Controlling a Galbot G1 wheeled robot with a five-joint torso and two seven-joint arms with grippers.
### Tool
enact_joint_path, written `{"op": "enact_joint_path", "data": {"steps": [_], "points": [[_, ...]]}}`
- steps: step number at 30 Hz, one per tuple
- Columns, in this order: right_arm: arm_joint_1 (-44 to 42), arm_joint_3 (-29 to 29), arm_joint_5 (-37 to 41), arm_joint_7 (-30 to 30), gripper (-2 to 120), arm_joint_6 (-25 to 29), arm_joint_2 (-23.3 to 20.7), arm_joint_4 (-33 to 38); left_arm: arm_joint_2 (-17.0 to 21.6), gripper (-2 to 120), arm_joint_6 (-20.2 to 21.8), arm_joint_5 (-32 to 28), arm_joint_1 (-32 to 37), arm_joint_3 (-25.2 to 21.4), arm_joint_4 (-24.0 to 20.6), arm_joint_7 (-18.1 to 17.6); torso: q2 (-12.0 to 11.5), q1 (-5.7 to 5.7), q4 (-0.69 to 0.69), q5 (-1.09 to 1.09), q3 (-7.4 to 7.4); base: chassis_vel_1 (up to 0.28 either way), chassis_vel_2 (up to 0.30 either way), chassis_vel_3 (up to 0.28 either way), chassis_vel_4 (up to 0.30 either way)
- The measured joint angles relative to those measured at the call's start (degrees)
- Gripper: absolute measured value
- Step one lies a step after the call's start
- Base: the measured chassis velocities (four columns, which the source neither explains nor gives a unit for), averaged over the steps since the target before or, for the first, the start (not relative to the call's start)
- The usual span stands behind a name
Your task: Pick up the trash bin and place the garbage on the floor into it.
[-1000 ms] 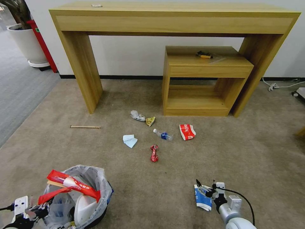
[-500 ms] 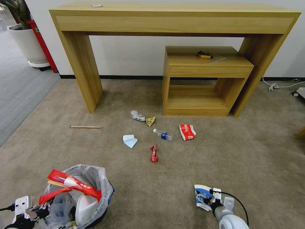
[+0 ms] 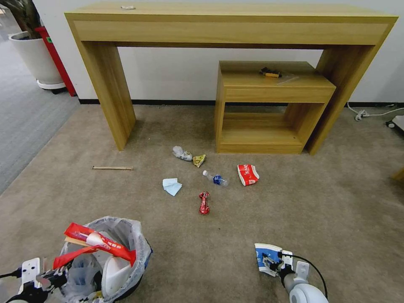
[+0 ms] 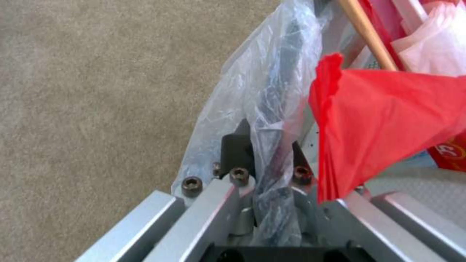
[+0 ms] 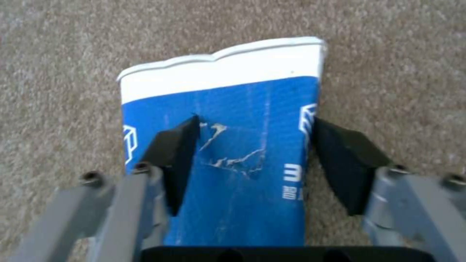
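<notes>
The right gripper (image 5: 252, 153) has dropped lower, its jaws spread around the cup (image 5: 228, 145); the left gripper (image 4: 267, 153) is pinching the bin (image 3: 134, 252) rim.

Left gripper (image 4: 264, 153): low at the robot's left, black fingers (image 4: 235, 149) pinched close together on a thin rim.
Right gripper (image 5: 252, 156): low at the robot's right, pointing downward, fingers (image 5: 174, 153) spread apart, seemingly not clamped.

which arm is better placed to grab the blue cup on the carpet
The right. Its gripper is down at the cup, open fingers straddling it on the carpet. The left gripper is clamped on the bin rim.
</notes>
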Motion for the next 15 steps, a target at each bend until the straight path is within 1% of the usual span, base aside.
{"op": "enact_joint_path", "data": {"steps": [1, 2, 4, 5, 8, 9, 10, 11, 13, 15], "points": [[0.0, 0.0, 0.0, -0.1, 51, 0.2, 0.0, -0.1, 0.0, 0, 0.0, 0.0, 0.0, 0.0, -0.1, 0.0, 0.0, 0.00, 0.00, 0.01, 0.00, 0.000, 0.000, 0.000, 0.000], [0.0, 0.0, 0.0, -0.1, 51, 0.2, 0.0, -0.1, 0.0, 0, 0.0, 0.0, 0.0, 0.0, -0.1, 0.0, 0.0, 0.00, 0.00, 0.01, 0.00, 0.000, 0.000, 0.000, 0.000], [0.0, -0.1, 0.0, -0.5, 39, 0.7, -0.1, -0.2, 0.0, 0, 0.0, 0.0, 0.0, 0.0, -0.2, 0.0, 0.0, 0.00, 0.01, 0.02, 0.00, 0.000, 0.000, 0.000, 0.000], [0.0, -0.1, 0.0, -0.5, 39, 0.7, -0.1, -0.2, 0.0, 0, 0.0, 0.0, 0.0, 0.0, -0.2, 0.0, 0.0, 0.00, 0.01, 0.02, 0.00, 0.000, 0.000, 0.000, 0.000], [-0.2, -0.2, -0.6, -1.0, 25, 2.1, -0.1, -0.4, 0.0, 0, 0.0, 0.0, 0.0, 0.0, -0.4, 0.0, 0.0, 0.00, 0.02, 0.04, 0.00, 0.000, 0.000, 0.000, 0.000], [-0.2, -0.2, -0.6, -1.0, 25, 2.1, -0.1, -0.4, 0.0, 0, 0.0, 0.0, 0.0, 0.0, -0.4, 0.0, 0.0, 0.00, 0.02, 0.04, 0.00, 0.000, 0.000, 0.000, 0.000], [-0.2, -0.2, -0.7, -1.3, 18, 2.4, -0.1, -0.4, 0.0, 0, 0.0, 0.0, 0.0, 0.0, -0.6, 0.0, 0.0, 0.00, 0.02, 0.05, 0.00, 0.000, 0.000, 0.000, 0.000], [-0.3, -0.2, -0.7, -1.6, 15, 2.7, -0.1, -0.5, 0.0, 0, 0.0, 0.0, 0.0, 0.0, -0.6, -0.1, 0.0, 0.00, 0.02, 0.05, 0.00, 0.000, 0.000, 0.000, 0.000], [-0.3, -0.2, -0.9, -2.0, 13, 3.2, -0.1, -0.6, 0.0, 0, 0.0, 0.0, -0.1, 0.0, -0.7, -0.1, 0.0, 0.00, 0.02, 0.05, 0.00, 0.000, 0.000, 0.000, 0.000], [-0.3, -0.1, -1.6, -3.3, 7, 4.3, -0.2, -1.0, 0.2, 0, 0.0, 0.0, -0.1, 0.0, -0.8, -0.2, 0.0, 0.00, 0.03, 0.05, 0.00, 0.000, 0.000, 0.000, 0.000]]}}
